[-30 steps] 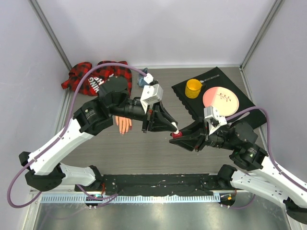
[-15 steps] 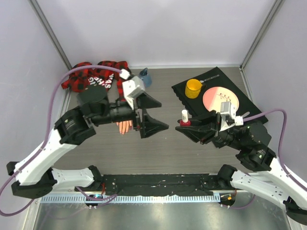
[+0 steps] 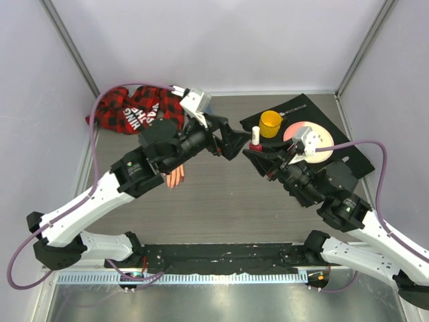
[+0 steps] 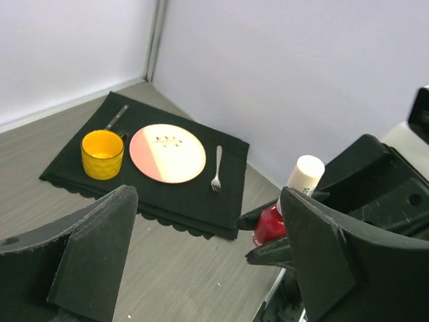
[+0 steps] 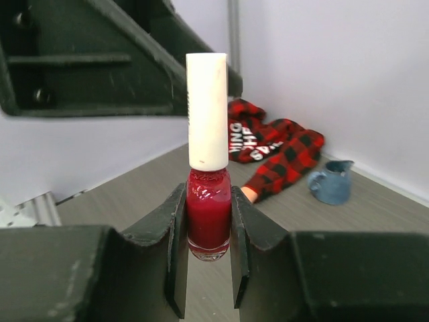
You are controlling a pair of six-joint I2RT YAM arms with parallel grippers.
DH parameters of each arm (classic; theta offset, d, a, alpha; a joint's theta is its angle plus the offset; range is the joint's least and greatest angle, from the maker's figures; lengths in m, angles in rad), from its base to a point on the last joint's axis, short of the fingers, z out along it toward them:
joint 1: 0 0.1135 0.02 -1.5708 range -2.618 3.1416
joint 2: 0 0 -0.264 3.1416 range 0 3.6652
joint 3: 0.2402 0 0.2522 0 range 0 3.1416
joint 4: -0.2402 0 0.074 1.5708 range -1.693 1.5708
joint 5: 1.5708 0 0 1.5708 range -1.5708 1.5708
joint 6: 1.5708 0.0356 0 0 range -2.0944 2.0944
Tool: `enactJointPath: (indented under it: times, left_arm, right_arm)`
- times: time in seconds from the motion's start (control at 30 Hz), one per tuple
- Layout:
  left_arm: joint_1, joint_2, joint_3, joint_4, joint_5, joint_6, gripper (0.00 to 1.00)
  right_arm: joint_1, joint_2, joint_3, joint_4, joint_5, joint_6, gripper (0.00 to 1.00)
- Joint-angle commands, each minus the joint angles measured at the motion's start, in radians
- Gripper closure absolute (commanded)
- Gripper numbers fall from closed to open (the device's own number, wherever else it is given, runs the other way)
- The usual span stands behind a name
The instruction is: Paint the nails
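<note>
Top external, nails [image 3: 175,182]: on the fingertips of the peach mannequin hand [image 3: 173,174], which lies left of counter centre with its fingers toward the near edge; too small to tell any paint.
Plaid sleeve [image 3: 127,111]: red and black, bunched in the far left corner.
Left arm [image 3: 144,164]: crosses above the hand and hides its wrist.
Left gripper [image 3: 236,142]: jaws spread wide, just beside the bottle's cap.
Polish bottle [image 5: 208,215]: red glass, white cap, upright.
Right gripper [image 3: 258,155]: jaws pinching the bottle's glass body.
Blue pitcher [image 5: 332,181]: near the sleeve, by the far edge.
Placemat [image 4: 201,201]: black, far right corner; yellow cup [image 4: 102,153], pink plate [image 4: 167,152] and fork [image 4: 216,169] on it.
</note>
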Motion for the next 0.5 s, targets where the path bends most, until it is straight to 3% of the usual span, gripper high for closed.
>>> enactJointPath:
  times: [0.0,0.2,0.47]
  left_arm:
    - [-0.029,0.015,0.015,0.201,-0.117,-0.024,0.08]
    - [-0.077,0.087,0.073,0.215,-0.127,0.014,0.13]
    - [-0.098,0.077,0.023,0.275,-0.138,0.034,0.18]
  right_arm:
    - [-0.001,0.02,0.037,0.091,0.154,-0.036,0.99]
    - [-0.001,0.041,0.057,0.094,0.179,-0.038,0.99]
    - [-0.001,0.04,0.063,0.085,0.191,-0.027,0.99]
